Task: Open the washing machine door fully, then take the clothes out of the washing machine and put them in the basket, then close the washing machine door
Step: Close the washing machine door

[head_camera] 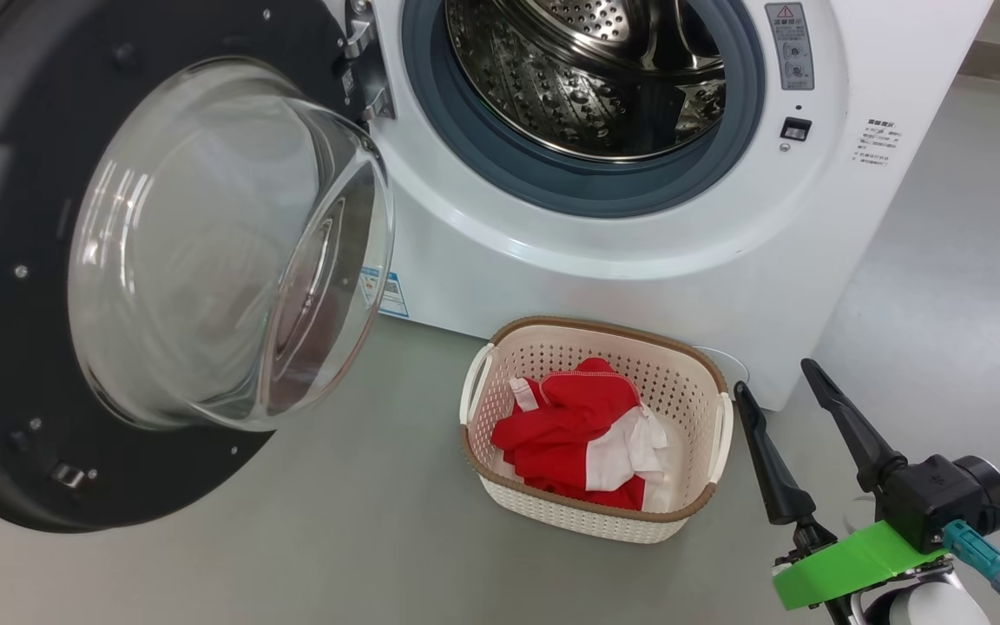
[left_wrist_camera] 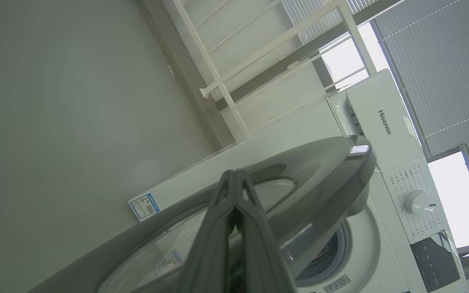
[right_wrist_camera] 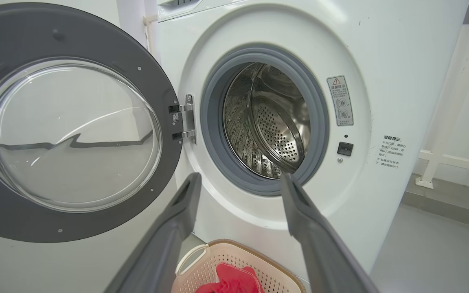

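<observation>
**Head view:** Illumination is even, diffuse and adequate. White streaks of glare cross the glass of the washing machine door [head_camera: 231, 243], and bright glints sit on the drum [head_camera: 569, 87]. The basket [head_camera: 708, 508] casts only a faint, soft shadow on the floor [head_camera: 335, 538]. The door rim is soft at the left edge, with a green smear.

**Left wrist view:** Dimmer, with a grey cast. The windows [left_wrist_camera: 458, 199] are blown out to white. The left end effector [left_wrist_camera: 236, 177] is close to the lens and out of focus.

**Right wrist view:** Sharp at centre. Edges of the washing machine [right_wrist_camera: 381, 61] lean and bow slightly outward. The right end effector [right_wrist_camera: 240, 179] is blurred low in frame.
</observation>
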